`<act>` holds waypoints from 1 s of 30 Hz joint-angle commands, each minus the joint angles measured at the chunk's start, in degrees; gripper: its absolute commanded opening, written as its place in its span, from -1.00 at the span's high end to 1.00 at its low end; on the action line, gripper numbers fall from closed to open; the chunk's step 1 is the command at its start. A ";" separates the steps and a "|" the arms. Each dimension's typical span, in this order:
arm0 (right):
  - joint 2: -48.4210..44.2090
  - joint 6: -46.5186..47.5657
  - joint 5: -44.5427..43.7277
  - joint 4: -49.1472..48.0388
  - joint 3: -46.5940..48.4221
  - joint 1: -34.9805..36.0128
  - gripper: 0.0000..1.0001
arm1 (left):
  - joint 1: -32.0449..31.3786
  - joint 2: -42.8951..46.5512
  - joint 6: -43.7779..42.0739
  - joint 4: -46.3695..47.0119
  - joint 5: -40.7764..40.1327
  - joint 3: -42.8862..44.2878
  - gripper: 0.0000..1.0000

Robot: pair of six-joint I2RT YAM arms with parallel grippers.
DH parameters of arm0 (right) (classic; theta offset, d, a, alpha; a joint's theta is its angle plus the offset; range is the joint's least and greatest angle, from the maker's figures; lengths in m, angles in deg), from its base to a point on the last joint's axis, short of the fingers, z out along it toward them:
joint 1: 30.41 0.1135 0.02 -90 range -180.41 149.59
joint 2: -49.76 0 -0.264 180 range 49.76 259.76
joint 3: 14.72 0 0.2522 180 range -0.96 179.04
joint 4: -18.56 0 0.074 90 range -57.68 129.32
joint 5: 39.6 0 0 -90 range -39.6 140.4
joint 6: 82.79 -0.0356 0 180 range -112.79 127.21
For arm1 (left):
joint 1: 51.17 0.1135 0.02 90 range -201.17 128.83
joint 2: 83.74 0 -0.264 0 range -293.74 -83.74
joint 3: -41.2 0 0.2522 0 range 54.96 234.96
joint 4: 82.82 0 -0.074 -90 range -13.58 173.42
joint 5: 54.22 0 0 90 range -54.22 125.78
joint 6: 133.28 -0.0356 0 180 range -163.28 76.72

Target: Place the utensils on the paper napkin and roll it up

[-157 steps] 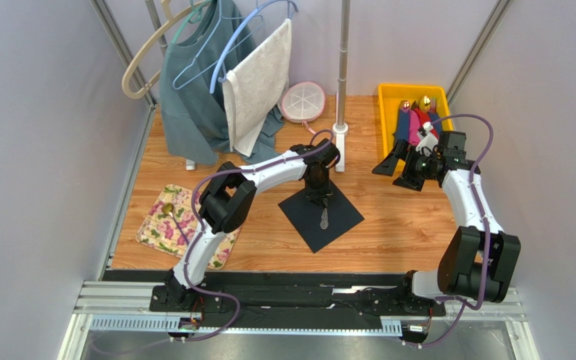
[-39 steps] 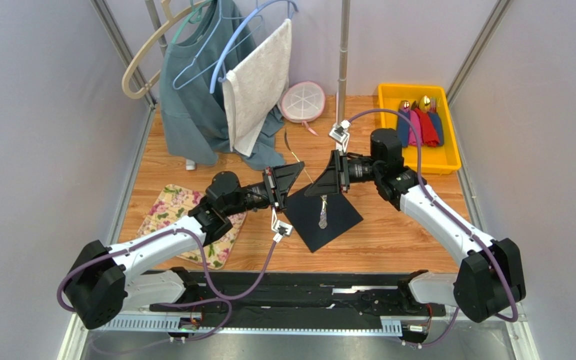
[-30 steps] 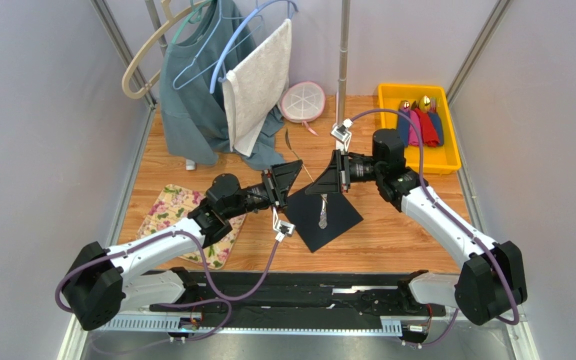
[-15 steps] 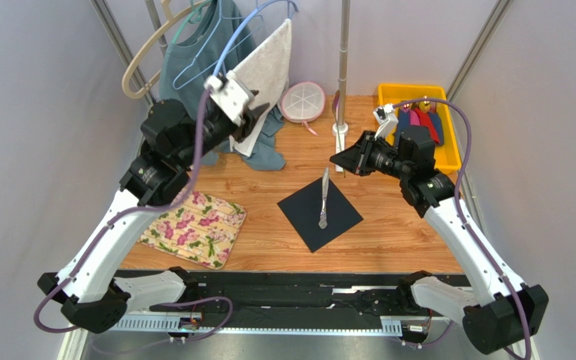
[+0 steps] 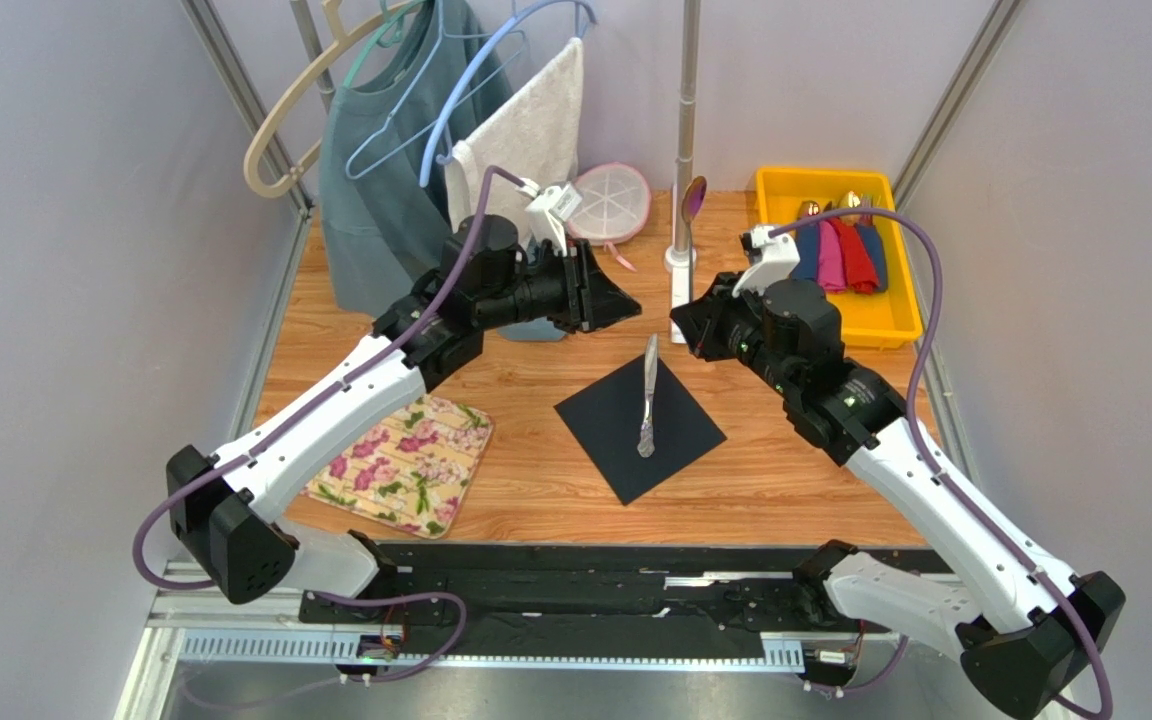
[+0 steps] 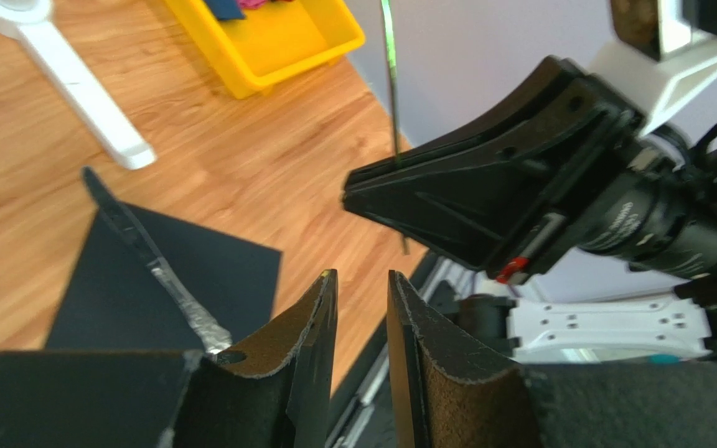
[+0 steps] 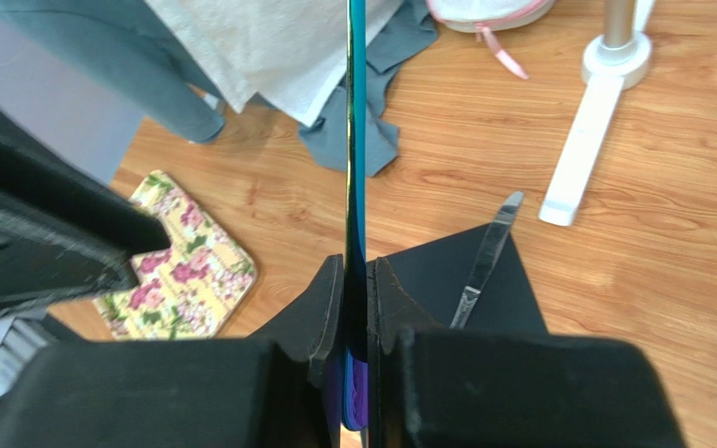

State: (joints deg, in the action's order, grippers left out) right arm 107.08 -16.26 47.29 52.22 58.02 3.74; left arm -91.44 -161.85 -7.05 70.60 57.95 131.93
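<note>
Floral mat [image 5: 394,462]: lies at the left of the table [image 5: 808,450], well apart from the napkin. It seems to have no part in this step.
Left end effector [image 6: 362,278]: raised over the table, left of the napkin and turned towards the other arm. Its jaws stand a little apart with nothing between them, so it is released.
Paper napkin [image 5: 672,438]: a black square, flat at the middle of the table, not rolled.
Knife [image 5: 647,398]: already lies along the napkin, and one end reaches a little past the far corner.
Right end effector [image 7: 356,266]: raised just beyond the far right side of the napkin and clenched on the handle of the spoon [image 7: 356,140]. The spoon stands about upright, with its purple-pink bowl on top.
Yellow bin [image 5: 898,308]: at the far right, it holds rolled blue, pink and red napkins.
Step in hand: I judge it is the bringing of the second utensil; the rolling is not yet begun.
Next move: probably to take the spoon with the left end effector, then let go with the right. The thin sheet may slide, so the placing should be gentle. The free right arm could then help to roll.
</note>
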 commanded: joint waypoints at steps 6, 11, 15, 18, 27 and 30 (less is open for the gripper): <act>0.25 0.70 -6.47 -2.58 -0.53 3.29 1.00 | -3.32 -4.24 12.02 15.63 -2.22 2.30 0.31; 0.25 0.52 -5.68 -3.38 -0.80 3.64 1.00 | -3.59 -8.64 13.08 14.41 -3.72 6.87 0.30; 0.07 0.87 -5.15 -3.82 -1.24 3.64 1.00 | -4.11 -11.10 13.08 13.71 -4.33 10.04 0.28; -0.10 0.70 -4.71 -4.08 -1.41 3.64 1.00 | -4.55 -12.86 13.17 13.00 -4.85 12.49 0.29; -0.98 1.05 -5.58 -3.64 -1.94 3.73 1.00 | -4.73 -14.97 12.55 5.35 -8.81 14.26 0.38; -1.25 1.23 -6.29 -3.55 -2.29 3.73 1.00 | -4.73 -14.27 12.02 4.12 -10.65 13.91 0.18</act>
State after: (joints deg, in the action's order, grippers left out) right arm 107.58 -16.15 42.91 51.87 55.96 7.06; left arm -95.84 -176.88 5.37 77.39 50.19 144.39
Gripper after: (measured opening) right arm 0.080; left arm 0.339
